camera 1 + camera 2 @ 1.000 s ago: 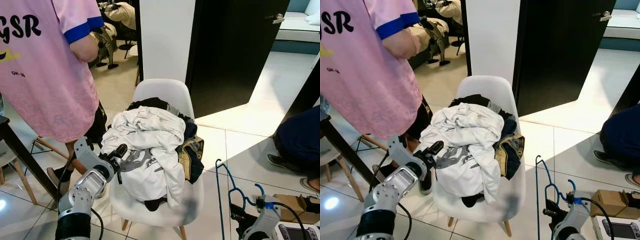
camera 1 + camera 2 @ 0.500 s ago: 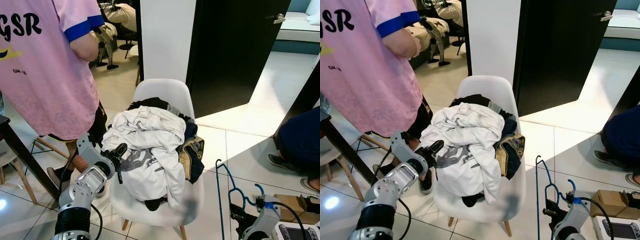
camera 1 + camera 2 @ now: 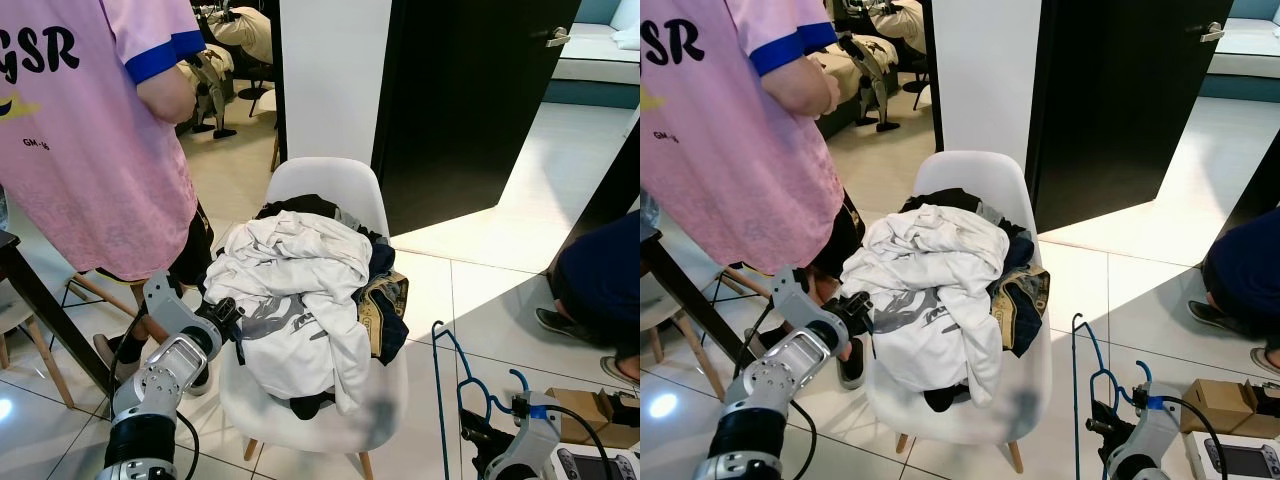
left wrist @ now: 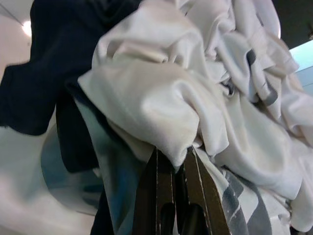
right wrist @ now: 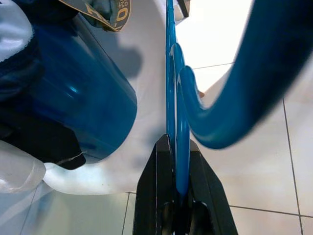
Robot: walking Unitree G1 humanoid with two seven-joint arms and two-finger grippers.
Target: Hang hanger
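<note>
A blue wire hanger (image 3: pixel 449 352) stands upright low on my right, with my right gripper (image 5: pixel 177 147) shut on its wire; the hook (image 5: pixel 234 98) curves close by the wrist camera. A white chair (image 3: pixel 335 185) in front of me carries a heap of clothes, topped by a white shirt (image 3: pixel 295 270) with grey print over dark garments (image 3: pixel 383 300). My left gripper (image 3: pixel 222 308) is at the heap's left side. In the left wrist view its fingers (image 4: pixel 159 169) are pinched on a fold of the white shirt (image 4: pixel 161 103).
A person in a pink shirt (image 3: pixel 80 130) stands close on my left, beside a dark table leg (image 3: pixel 45 310). Another person (image 3: pixel 595 280) crouches at the right. A cardboard box (image 3: pixel 590 405) lies at the bottom right. A black door (image 3: pixel 470 100) is behind the chair.
My left gripper has closed on the edge of the white shirt and drawn slightly down and to the left. The right arm and hanger have stayed put.
</note>
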